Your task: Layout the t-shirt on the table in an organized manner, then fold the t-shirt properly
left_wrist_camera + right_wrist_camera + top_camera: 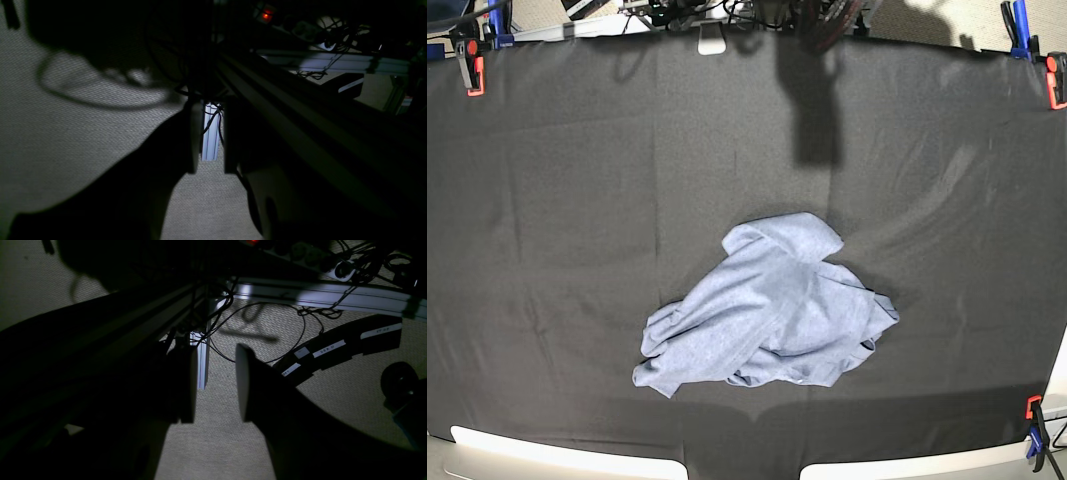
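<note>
T-shirt (767, 315): crumpled heap near the tabletop's (557, 200) front edge, about midway along it. Your left gripper (212, 136) and right gripper (215, 383) are at the table's back edge, about tabletop height, jaws apart, empty. Risk: pinching several bunched layers together, or the black cloth beneath. No containers shown.
</note>
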You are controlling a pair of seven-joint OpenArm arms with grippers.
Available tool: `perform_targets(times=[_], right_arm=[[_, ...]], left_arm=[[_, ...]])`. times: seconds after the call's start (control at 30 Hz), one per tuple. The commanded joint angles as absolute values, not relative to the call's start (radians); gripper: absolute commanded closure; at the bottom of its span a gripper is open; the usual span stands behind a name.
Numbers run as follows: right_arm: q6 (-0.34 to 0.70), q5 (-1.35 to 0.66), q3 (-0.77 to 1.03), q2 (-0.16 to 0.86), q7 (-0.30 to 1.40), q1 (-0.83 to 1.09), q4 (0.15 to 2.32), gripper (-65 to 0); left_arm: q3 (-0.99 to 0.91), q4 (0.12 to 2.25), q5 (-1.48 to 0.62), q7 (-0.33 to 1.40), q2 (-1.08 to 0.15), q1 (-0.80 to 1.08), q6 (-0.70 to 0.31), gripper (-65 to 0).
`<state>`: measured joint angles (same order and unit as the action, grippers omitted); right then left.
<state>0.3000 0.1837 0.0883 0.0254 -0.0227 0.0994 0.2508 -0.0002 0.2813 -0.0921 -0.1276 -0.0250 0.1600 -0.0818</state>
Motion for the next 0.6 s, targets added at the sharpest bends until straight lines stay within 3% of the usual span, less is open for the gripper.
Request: perform_targets(times=[0.0, 0.33, 0.57], right_arm=[[0.314, 0.183, 0.091, 0.028, -0.035, 0.097, 0.258, -19.3], [0.315, 0.18, 0.091, 0.049, -0.037, 0.126, 0.276, -19.3], [0.348, 0.123, 0.09, 0.083, 0.012, 0.266, 0.461, -19.3]], left_arm=[[-0.001, 0.286, -0.093, -0.136, -0.02, 0.163, -0.078, -11.2], [-0.001, 0.303, -0.093, -0.135, -0.02, 0.183, -0.078, -11.2], [-0.001, 0.519, -0.094, -0.057, -0.02, 0.31, -0.078, -11.2]])
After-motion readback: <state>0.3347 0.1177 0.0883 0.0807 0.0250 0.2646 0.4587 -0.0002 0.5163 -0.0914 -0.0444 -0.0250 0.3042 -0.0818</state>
